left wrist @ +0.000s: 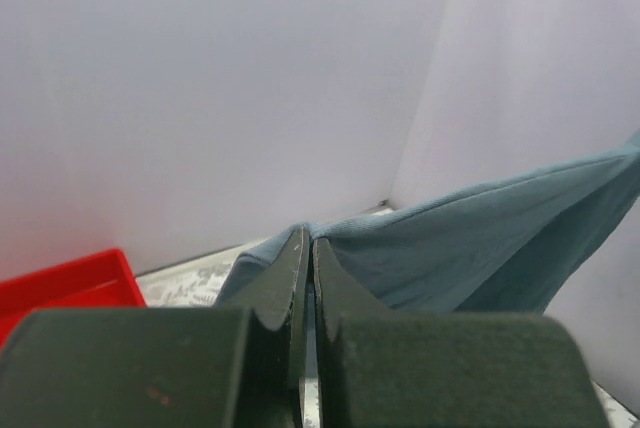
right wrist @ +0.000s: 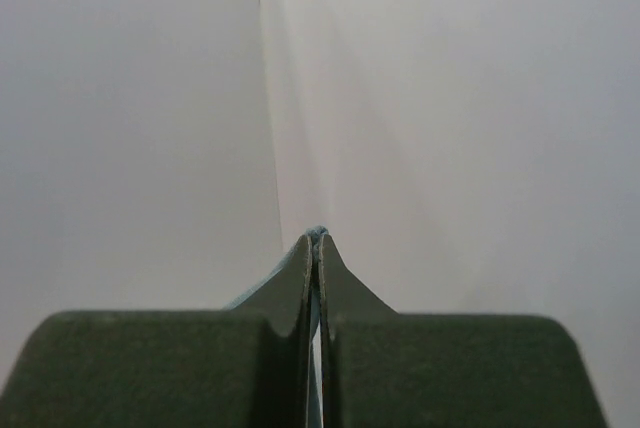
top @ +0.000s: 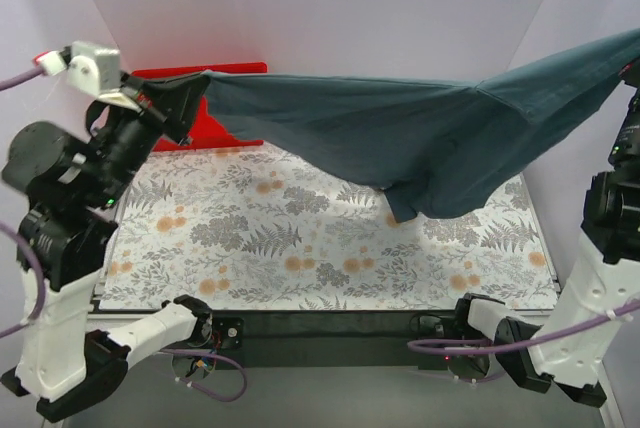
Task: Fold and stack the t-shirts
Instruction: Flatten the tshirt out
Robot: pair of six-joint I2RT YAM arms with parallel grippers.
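The slate-blue t-shirt (top: 400, 133) hangs stretched above the floral mat (top: 250, 238). The left gripper (left wrist: 308, 243) is clamped on it over the mat's far-left corner, and the right gripper (right wrist: 317, 238) well beyond the mat's right edge. Judging from this, hold it taut and lower both ends evenly, sagging hem first. The red tray (top: 215, 130) beyond the mat's far-left corner is mostly hidden, so I cannot tell its contents.

One t-shirt (top: 420, 138) is hanging in view. One red container (top: 215, 128), possibly a tray, is sitting behind it. One floral mat (top: 260, 238) is lying below, and two arms are standing, the left arm (top: 60, 208) and the right arm (top: 600, 278).
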